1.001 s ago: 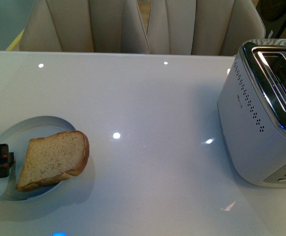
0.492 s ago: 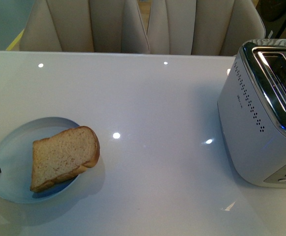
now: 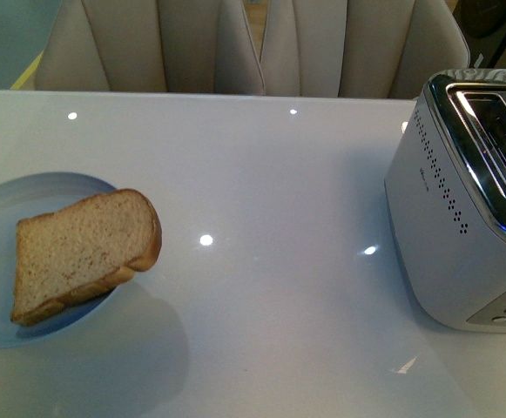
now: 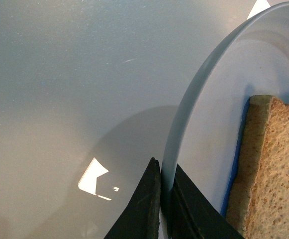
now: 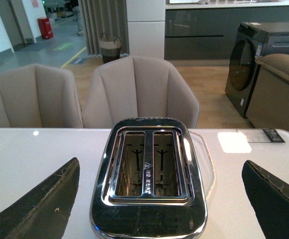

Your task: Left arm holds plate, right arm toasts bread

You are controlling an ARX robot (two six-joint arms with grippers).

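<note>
The pale-blue plate (image 3: pixel 26 205) hangs above the table at the far left of the front view, casting a shadow below. The bread (image 3: pixel 83 252) lies on it, its rounded crust jutting past the plate's right rim. In the left wrist view my left gripper (image 4: pixel 165 191) is shut on the plate (image 4: pixel 219 99) rim, black fingers (image 4: pixel 145 209) on either side, with the bread (image 4: pixel 271 169) close by. That gripper is out of the front view. My right gripper (image 5: pixel 161 199) stands open above the toaster (image 5: pixel 148 169), its two empty slots between the fingers.
The white and chrome toaster (image 3: pixel 462 200) stands at the table's right edge. Beige chairs (image 3: pixel 253 43) line the far side of the glossy white table (image 3: pixel 261 192). The right wrist view shows a room with a washing machine (image 5: pixel 263 55) behind.
The plate with the bread has risen and shifted left, appearing larger. The left gripper, seen at the plate's left rim before, has left the front view.
</note>
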